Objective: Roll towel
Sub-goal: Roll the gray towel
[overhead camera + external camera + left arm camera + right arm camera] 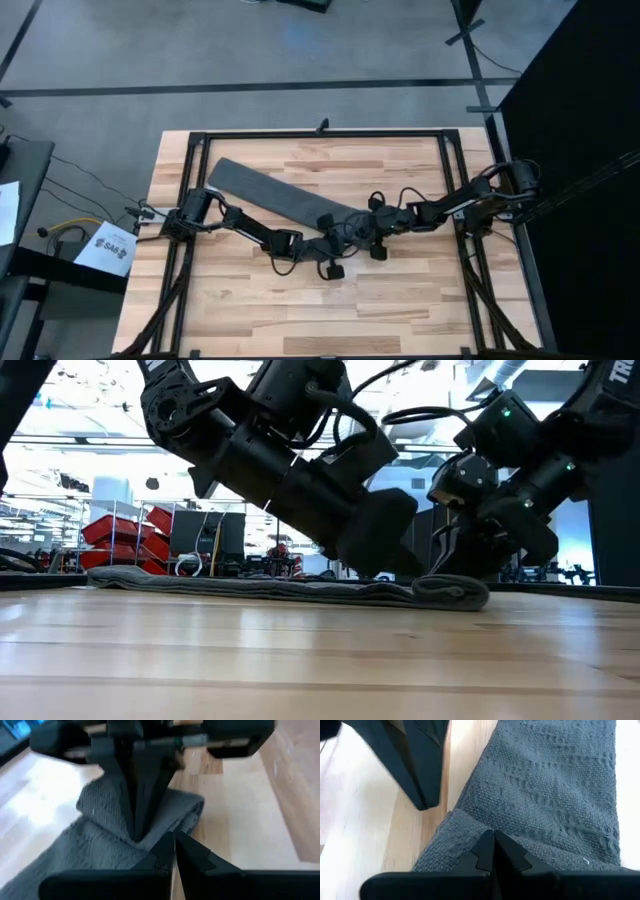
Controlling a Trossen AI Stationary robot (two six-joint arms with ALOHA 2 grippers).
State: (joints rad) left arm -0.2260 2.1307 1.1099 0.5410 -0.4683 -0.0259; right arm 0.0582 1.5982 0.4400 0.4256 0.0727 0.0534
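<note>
The dark grey towel (270, 195) lies as a long flat strip, slanting from the table's far left toward its middle. Its middle end (450, 592) is folded up into a low lump. Both grippers meet at that end. My right gripper (494, 836) is shut with its tips on the folded cloth (470, 827). My left gripper (174, 840) is shut at the towel's side edge, where cloth meets bare wood. It faces the right gripper's fingers (137, 815). My right gripper has its shut fingertips in the raised fold at the towel's end (480, 827), slanting down from the table's right side. The rest of the towel lies flat on the table. My left gripper's shut tips stand at the fold's side edge (157, 845); I cannot tell whether they touch it.
A black frame (320, 134) runs around the wooden table top. Bare wood (330, 310) stretches along the near side in front of both arms. A white sheet (108, 248) lies off the table's left edge.
</note>
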